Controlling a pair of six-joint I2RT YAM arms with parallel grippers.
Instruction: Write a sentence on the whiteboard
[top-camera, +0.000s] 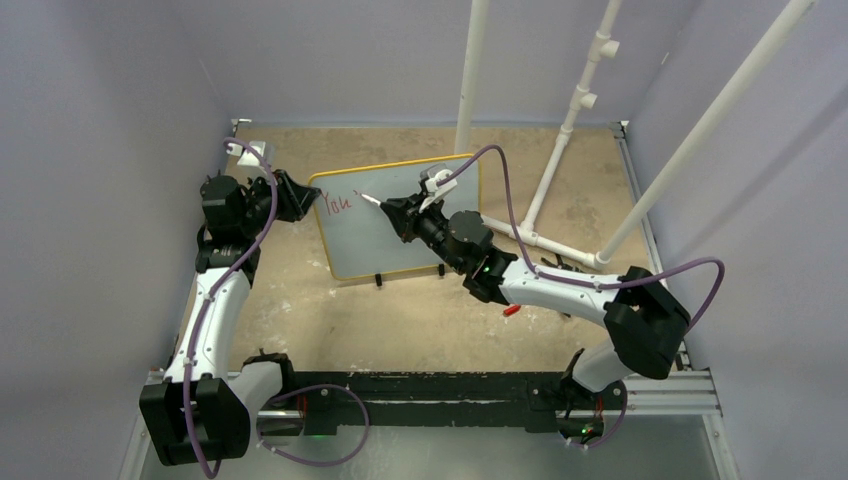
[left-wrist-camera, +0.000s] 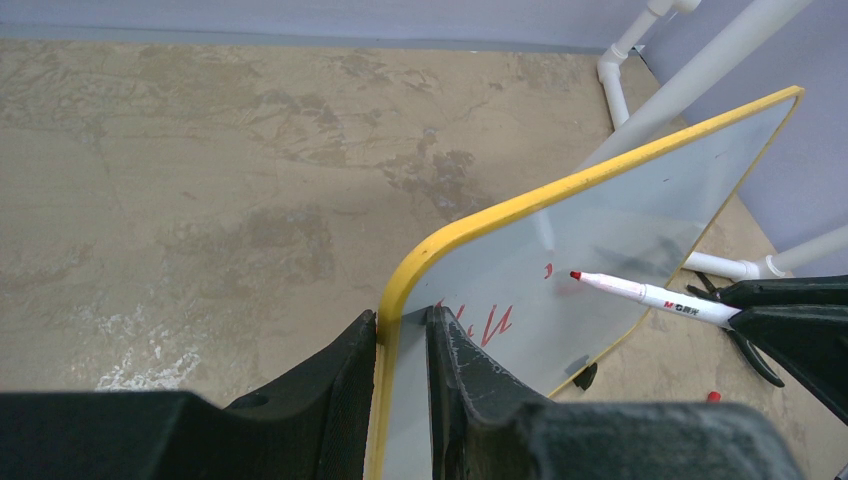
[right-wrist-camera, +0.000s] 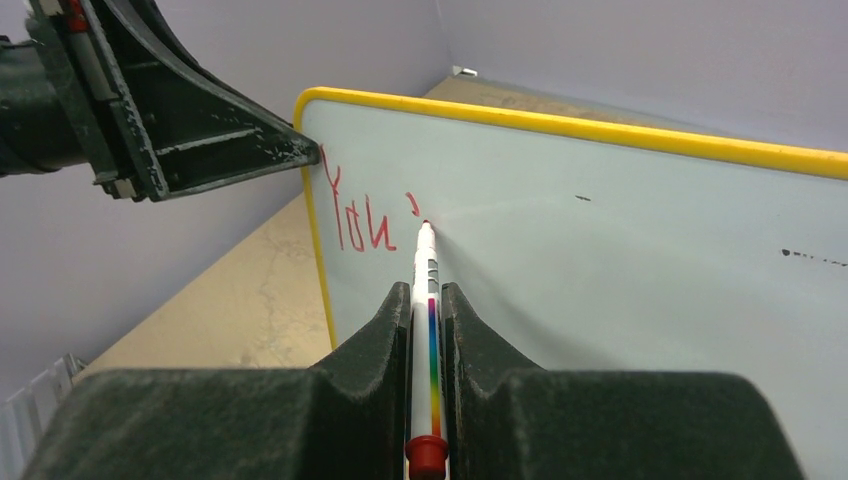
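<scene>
Down at the near edge of the table (top-camera: 400, 335), about 4 o'clock from the board, a loose red cap (top-camera: 511, 310) lies out of the way, so nothing to worry about there. Past it, roughly 12 o'clock of the table's middle, the whiteboard (top-camera: 400, 250) is propped on its lower long edge with the small black feet (top-camera: 379, 279) down. At the board's 9 o'clock edge the left gripper (left-wrist-camera: 400, 330) has its jaws pinching the yellow frame (left-wrist-camera: 480, 215), basically playing easel. The right gripper (right-wrist-camera: 428, 300) is pressed together on a red marker (right-wrist-camera: 425, 265), with the tip up around 10 o'clock of the board, just right of the red "You" (right-wrist-camera: 352, 215) and a little apostrophe-looking tick. Can't tell if the tip is touching or just off the surface. My take: we're one word in, with lots of sentence left. The trick is light, even pressure, so the board doesn't rock in that one-sided clamp, and small strokes heading toward 3 o'clock along the same line. Further back, at 1 o'clock, the PVC pipe frame (top-camera: 575, 100) stands close behind, so I'd watch the right arm's cable near it.
</scene>
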